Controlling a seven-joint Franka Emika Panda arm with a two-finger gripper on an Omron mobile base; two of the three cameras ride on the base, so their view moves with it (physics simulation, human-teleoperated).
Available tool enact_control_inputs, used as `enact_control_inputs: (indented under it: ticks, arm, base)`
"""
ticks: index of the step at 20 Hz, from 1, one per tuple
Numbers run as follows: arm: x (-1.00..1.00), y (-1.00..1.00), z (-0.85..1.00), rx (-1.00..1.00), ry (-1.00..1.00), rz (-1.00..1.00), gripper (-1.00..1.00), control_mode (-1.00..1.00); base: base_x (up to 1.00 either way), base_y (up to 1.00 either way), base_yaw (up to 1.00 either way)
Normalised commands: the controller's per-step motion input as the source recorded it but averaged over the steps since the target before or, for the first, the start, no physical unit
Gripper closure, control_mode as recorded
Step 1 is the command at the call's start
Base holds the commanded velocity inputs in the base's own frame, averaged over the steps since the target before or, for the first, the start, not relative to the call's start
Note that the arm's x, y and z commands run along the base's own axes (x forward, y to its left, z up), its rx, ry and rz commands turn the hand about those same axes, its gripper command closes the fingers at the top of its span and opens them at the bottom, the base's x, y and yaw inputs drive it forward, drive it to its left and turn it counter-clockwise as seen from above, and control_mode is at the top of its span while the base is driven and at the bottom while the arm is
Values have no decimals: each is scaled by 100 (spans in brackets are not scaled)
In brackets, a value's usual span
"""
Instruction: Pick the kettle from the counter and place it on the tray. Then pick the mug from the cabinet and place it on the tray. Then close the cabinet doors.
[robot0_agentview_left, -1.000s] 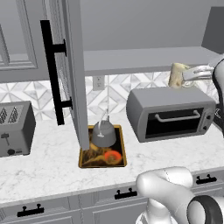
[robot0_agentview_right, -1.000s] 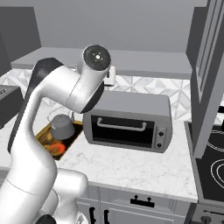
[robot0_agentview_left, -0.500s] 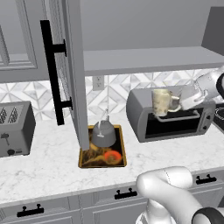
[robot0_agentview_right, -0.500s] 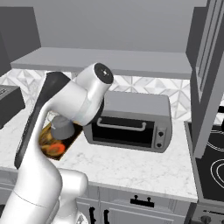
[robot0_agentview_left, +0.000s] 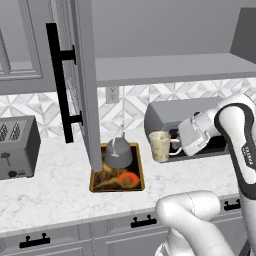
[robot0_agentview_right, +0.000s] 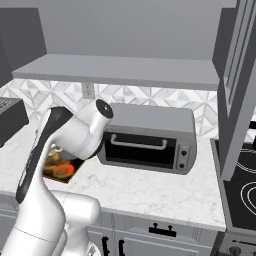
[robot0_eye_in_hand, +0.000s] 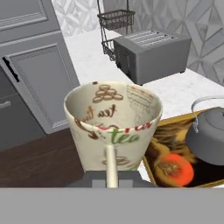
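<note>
Mug (robot0_agentview_left: 159, 145) is pinched by its handle in the closed end effector (robot0_agentview_left: 175, 145), hanging just right of the tray (robot0_agentview_left: 141, 182) where the kettle (robot0_agentview_left: 118, 153) already sits, so it could bump the kettle or land on the rim and tip.

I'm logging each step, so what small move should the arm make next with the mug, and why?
Probably carry the mug a bit further toward the tray and lower it. The gripper holds it above the counter, and the kettle fills the tray's rear.
</note>
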Motion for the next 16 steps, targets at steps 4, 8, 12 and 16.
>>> enact_control_inputs:
  ticks: [4,8,12,16]
  arm:
    - [10,61,-77,0,-4,0,100,-100]
    - [39,50,-47,0,-9,0,100,-100]
    - [52,24,-38,2,-3,3,100,-100]
    - [39,18,-31,4,-1,8,100,-100]
  base:
    - [0,0,0]
    - [0,0,0]
    - [0,0,0]
    - [0,0,0]
